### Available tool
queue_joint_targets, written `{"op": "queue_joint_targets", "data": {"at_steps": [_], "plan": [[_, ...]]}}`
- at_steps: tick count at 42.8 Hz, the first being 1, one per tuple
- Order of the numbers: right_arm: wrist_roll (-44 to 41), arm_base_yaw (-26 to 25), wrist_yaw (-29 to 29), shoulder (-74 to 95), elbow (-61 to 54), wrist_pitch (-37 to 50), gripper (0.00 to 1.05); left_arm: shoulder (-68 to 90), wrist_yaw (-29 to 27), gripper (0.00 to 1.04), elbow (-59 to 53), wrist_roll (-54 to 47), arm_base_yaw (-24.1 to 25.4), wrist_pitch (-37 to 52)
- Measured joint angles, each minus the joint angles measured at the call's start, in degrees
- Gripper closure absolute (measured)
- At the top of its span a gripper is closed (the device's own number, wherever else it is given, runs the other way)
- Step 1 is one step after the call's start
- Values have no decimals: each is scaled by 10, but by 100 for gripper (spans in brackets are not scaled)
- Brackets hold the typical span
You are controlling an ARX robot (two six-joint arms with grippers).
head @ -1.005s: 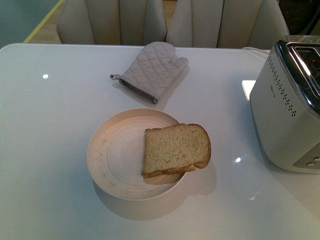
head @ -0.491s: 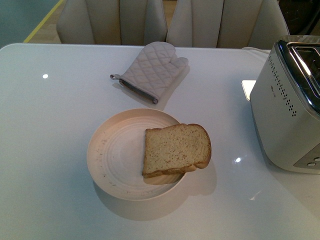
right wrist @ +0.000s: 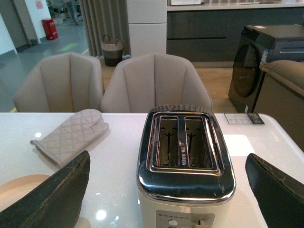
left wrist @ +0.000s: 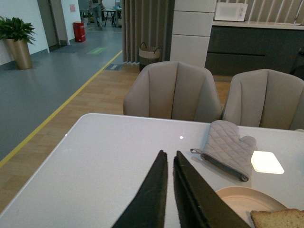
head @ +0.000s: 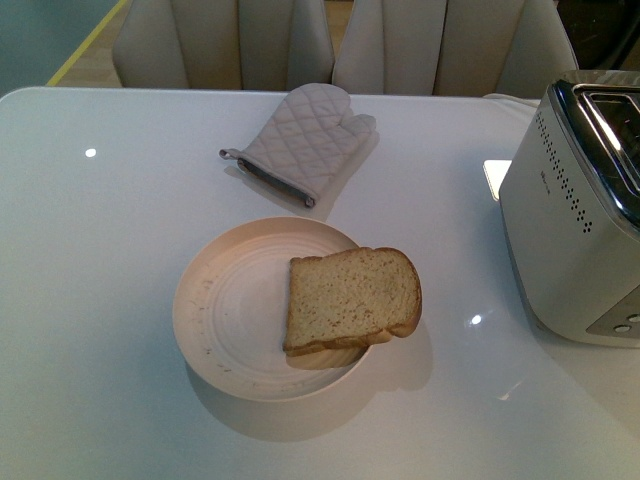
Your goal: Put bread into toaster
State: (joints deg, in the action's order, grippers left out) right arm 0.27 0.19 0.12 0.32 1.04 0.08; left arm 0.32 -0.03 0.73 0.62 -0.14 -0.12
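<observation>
While the bread [head: 352, 300] is lying flat on the plate [head: 225, 310], overhanging the rim on the side nearest the toaster [head: 580, 220], no part of the task is showing as done, and both chrome slots are standing empty. The left gripper [left wrist: 170, 154] is pinching together on nothing. The right gripper [right wrist: 167, 159] is gaping wide, facing the toaster. The slice is looking soft, speckled and brown-crusted, the toaster boxy, white and vent-holed.

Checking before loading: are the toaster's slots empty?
Empty: the right wrist view shows both toaster slots bare; the bread lies on the plate.
</observation>
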Motion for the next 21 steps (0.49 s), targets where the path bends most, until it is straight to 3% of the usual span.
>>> {"op": "queue_joint_targets", "data": {"at_steps": [2,7,9,15,21], "plan": [[5,6,21,7,3,-12,9,0,0,86,0,0,0,0],[70,85,209,103,55,-126,9,0,-1,70,0,0,0,0],[93,113,247,147,67,-128,9,-1,0,65,0,0,0,0],[124,124,249,241,99,-72,9,0,0,45,0,0,0,0],[171,130,170,437,184,36,9,-1,0,16,0,0,0,0]]}}
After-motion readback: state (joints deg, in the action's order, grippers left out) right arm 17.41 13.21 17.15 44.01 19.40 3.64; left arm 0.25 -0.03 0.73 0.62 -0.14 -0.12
